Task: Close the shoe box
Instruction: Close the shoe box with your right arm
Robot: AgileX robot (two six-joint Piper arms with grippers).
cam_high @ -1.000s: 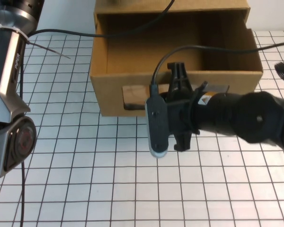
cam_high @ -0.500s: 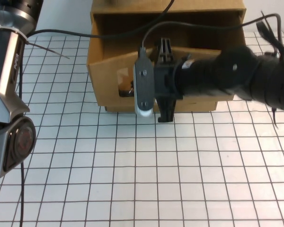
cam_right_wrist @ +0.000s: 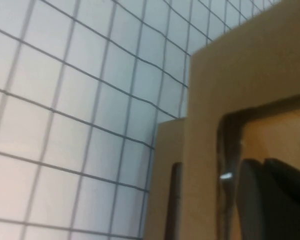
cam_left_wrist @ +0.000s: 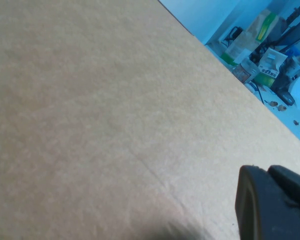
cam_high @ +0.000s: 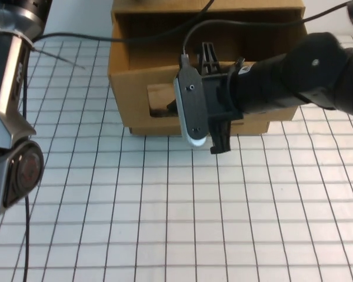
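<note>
The shoe box [cam_high: 135, 106] is brown cardboard at the far middle of the table. Its drawer front, with a clear window [cam_high: 160, 97], stands well out of the outer shell [cam_high: 212, 10]. My right gripper [cam_high: 179, 108] is shut and rests against the drawer front beside the window, mostly hidden under its wrist camera. In the right wrist view the fingers [cam_right_wrist: 272, 200] sit at the window's edge on the box front [cam_right_wrist: 205, 125]. The white pull tab is hidden by the arm. My left gripper [cam_left_wrist: 272, 205] is shut, close over the box's flat cardboard top [cam_left_wrist: 115, 100].
The table is a white mat with a black grid [cam_high: 165, 223]. My left arm [cam_high: 12, 117] stands along the left edge. Black cables [cam_high: 76, 40] run across the box top.
My right gripper has moved away from me with the drawer front, and the drawer has slid only part of the way into the shell. The left arm has not moved.
</note>
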